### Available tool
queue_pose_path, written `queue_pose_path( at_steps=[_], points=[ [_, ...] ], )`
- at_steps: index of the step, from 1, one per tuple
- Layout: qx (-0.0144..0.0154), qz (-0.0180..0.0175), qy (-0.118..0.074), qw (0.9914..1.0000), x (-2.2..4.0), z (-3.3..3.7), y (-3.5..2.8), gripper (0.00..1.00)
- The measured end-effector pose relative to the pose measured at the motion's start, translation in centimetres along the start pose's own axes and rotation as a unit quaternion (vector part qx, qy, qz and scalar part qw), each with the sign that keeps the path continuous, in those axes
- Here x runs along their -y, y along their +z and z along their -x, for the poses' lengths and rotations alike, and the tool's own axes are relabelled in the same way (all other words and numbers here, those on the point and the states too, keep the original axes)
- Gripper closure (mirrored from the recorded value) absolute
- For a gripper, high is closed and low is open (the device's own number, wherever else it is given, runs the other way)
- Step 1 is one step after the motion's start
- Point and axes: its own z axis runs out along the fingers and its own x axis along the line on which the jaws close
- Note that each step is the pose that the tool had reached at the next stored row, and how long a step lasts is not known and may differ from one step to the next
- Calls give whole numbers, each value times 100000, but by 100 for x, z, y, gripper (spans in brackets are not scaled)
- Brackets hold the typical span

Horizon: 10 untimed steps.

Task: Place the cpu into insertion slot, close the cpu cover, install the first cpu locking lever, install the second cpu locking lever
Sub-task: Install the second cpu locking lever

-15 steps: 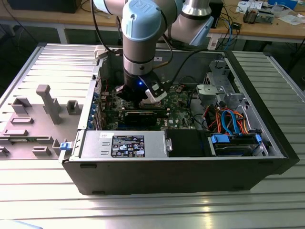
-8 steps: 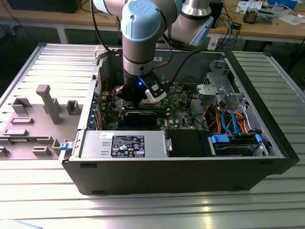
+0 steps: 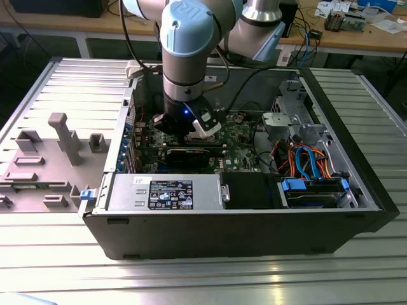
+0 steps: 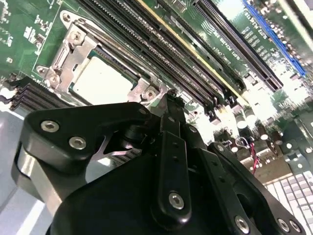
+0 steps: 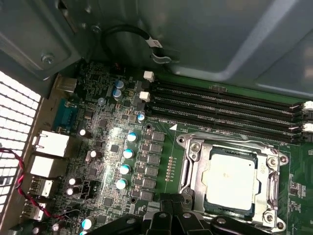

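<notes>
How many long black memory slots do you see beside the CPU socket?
4 memory slots, side by side between the insertion slot and the grey case wall, first wrist view.

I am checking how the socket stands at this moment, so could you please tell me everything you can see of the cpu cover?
The cpu cover is a thin silver metal frame with a square window, lying flat and closed over the insertion slot on the green board. The cpu shows through its window, bright, almost white. Screws sit at its corners, and a thin lever runs along its edge. In both wrist views the gripper is just beside it; contact cannot be judged.
</notes>
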Motion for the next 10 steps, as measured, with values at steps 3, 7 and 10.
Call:
queue_pose_path(
  at_steps=[3, 7, 10],
  points=[
    [-2, 23, -3, 100000, -25, 2, -124, 89],
    [-22, 17, 4, 100000, -25, 1, -125, 89],
    [-28, 17, 9, 100000, -25, 1, -125, 89]
  ],
)
